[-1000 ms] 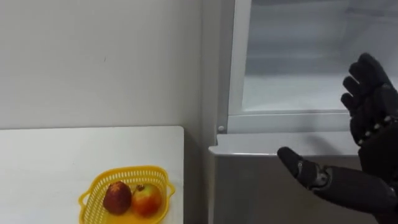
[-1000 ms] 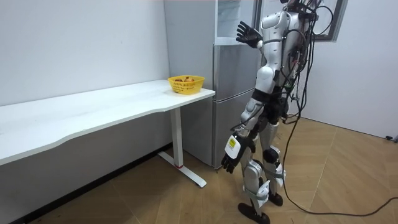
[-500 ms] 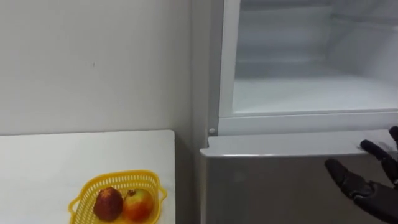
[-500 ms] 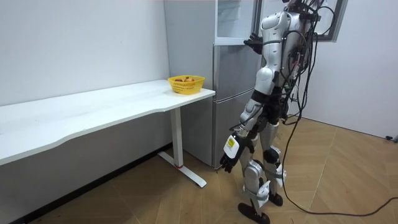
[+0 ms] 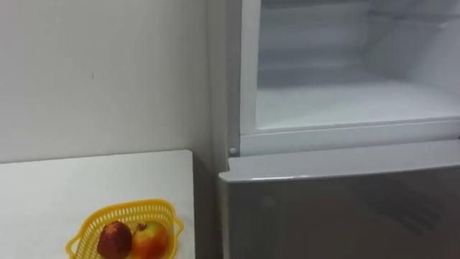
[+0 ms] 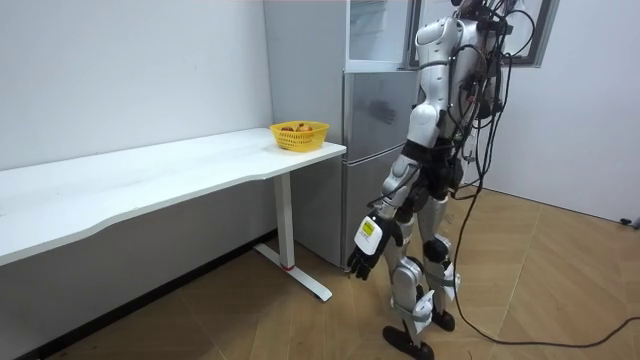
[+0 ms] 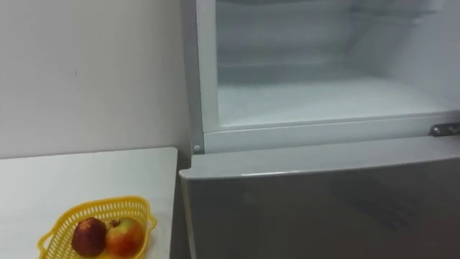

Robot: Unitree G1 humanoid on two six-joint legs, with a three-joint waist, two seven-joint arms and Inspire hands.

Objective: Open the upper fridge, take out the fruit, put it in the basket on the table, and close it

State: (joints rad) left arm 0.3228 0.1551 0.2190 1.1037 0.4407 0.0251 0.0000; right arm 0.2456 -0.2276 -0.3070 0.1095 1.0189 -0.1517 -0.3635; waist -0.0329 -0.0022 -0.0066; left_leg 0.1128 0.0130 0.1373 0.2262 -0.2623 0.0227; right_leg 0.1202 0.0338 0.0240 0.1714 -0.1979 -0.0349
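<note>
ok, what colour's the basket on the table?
Yellow basket, with an open lattice wall. It shows best in the left eye view.

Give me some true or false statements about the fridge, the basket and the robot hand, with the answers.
1. The upper compartment is open. True.
2. The basket holds two fruits. True.
3. The basket sits in the upper compartment. False: it is on the table.
4. The left robot hand holds a fruit. False: it hangs empty by the thigh.
5. The lower door is shut. True.
</note>
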